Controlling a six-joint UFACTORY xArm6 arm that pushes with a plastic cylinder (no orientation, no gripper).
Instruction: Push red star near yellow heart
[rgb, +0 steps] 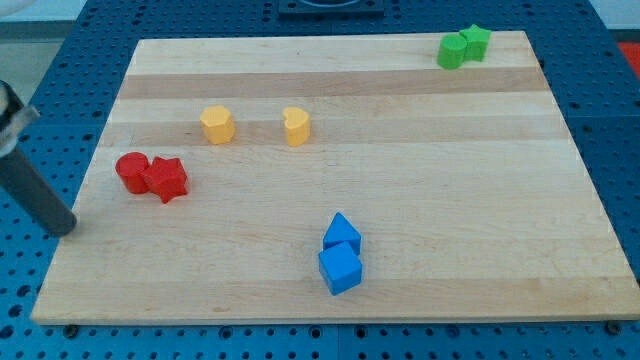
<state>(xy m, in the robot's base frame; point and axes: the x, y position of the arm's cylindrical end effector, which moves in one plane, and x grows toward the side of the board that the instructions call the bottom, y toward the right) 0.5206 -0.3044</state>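
The red star lies at the view's left on the wooden board, touching a red round block on its left. The yellow heart sits up and to the right of the star. A second yellow block, roughly pentagon-shaped, lies left of the heart. My tip is at the board's left edge, below and to the left of the red blocks, apart from them.
Two blue blocks touch each other at the view's bottom centre. Two green blocks sit together at the top right corner. The board rests on a blue perforated table.
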